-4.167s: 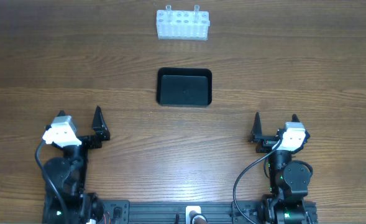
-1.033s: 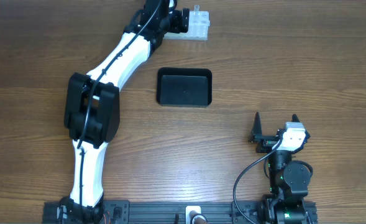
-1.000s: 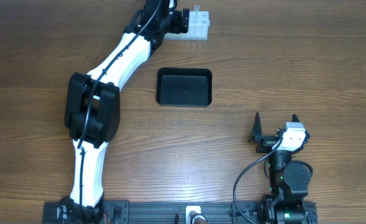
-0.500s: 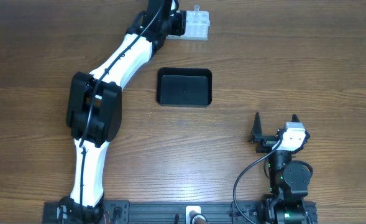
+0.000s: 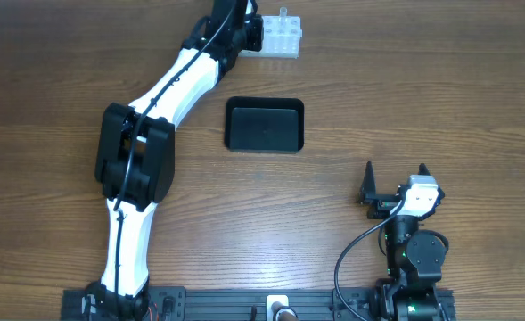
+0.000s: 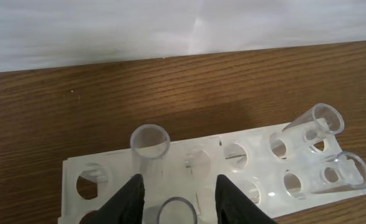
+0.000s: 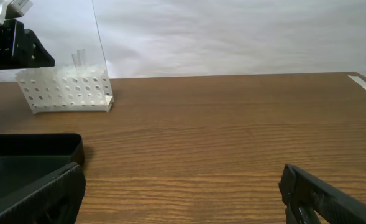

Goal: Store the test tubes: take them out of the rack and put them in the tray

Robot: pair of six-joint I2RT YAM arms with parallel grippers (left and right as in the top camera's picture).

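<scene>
The clear plastic rack (image 5: 280, 37) stands at the table's far edge, and the black tray (image 5: 265, 125) lies nearer, mid-table. My left gripper (image 5: 250, 32) is at the rack's left end. In its wrist view the left gripper (image 6: 178, 202) is open, its fingers either side of one upright clear test tube (image 6: 177, 211) without touching it. Another tube (image 6: 150, 142) stands just beyond, and two more tubes (image 6: 319, 122) lean at the rack's (image 6: 232, 168) other end. My right gripper (image 5: 394, 184) rests open near its base, holding nothing; from there the rack (image 7: 64, 92) and tray (image 7: 27, 155) show far off.
The brown wooden table (image 5: 422, 89) lies bare to the right of the tray and rack. A white wall (image 6: 170, 25) rises just behind the rack. The left arm's white links (image 5: 168, 89) stretch diagonally across the table's left half.
From its rest by the base 4.2 s ago, the left arm has reached to the rack. Over the last second its gripper barely moved at the rack. The right arm stayed still.
</scene>
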